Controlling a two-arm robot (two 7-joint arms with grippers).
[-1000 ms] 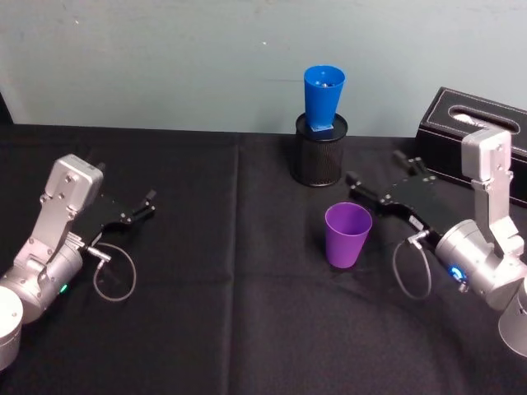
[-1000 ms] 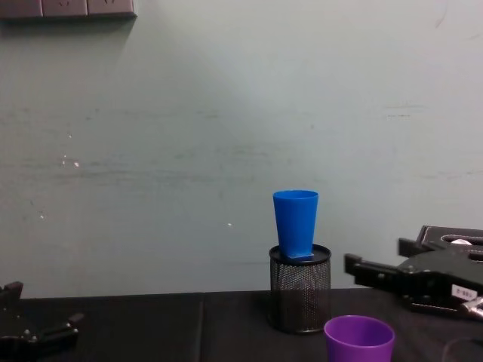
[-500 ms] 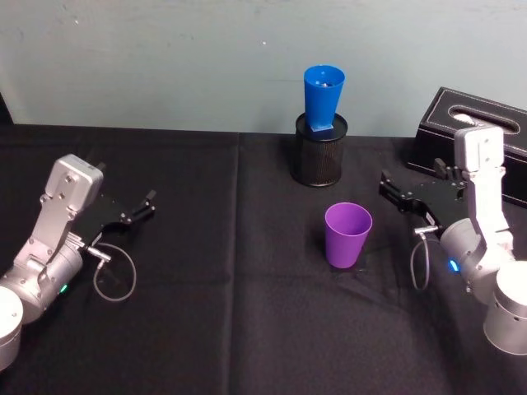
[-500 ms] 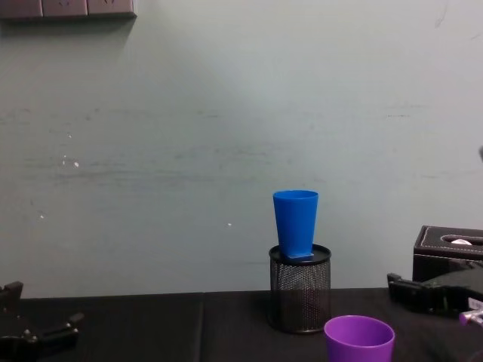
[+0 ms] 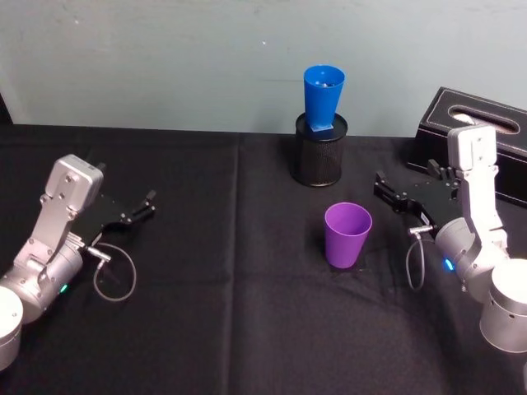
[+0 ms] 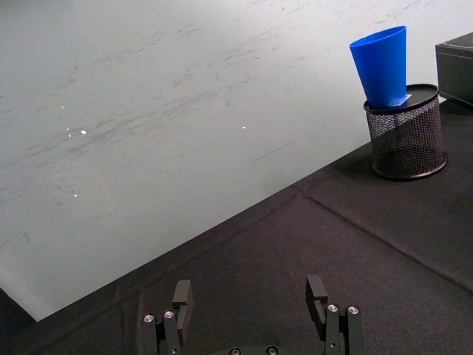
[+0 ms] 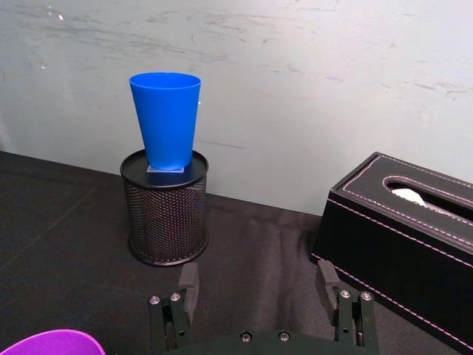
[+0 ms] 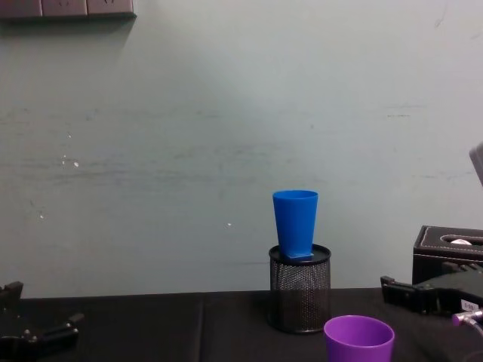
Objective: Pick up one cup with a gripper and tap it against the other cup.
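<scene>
The purple cup (image 5: 347, 234) stands upright on the black cloth, with its rim also low in the chest view (image 8: 359, 338) and at the edge of the right wrist view (image 7: 52, 342). The blue cup (image 5: 323, 96) stands on top of a black mesh pen holder (image 5: 321, 153) behind it, by the wall. My right gripper (image 5: 403, 185) is open and empty, a short gap to the right of the purple cup, and its fingers (image 7: 188, 285) point toward the wall between the pen holder and the tissue box. My left gripper (image 5: 128, 193) rests open and empty at the far left.
A black tissue box (image 5: 478, 136) sits at the back right, just behind my right arm. The pale wall (image 8: 226, 113) rises close behind the pen holder. Black cloth (image 5: 222, 263) covers the table between the arms.
Over the last second my right gripper drew back to the right, away from the purple cup, and its wrist turned more upright. Both cups and the left arm stayed still.
</scene>
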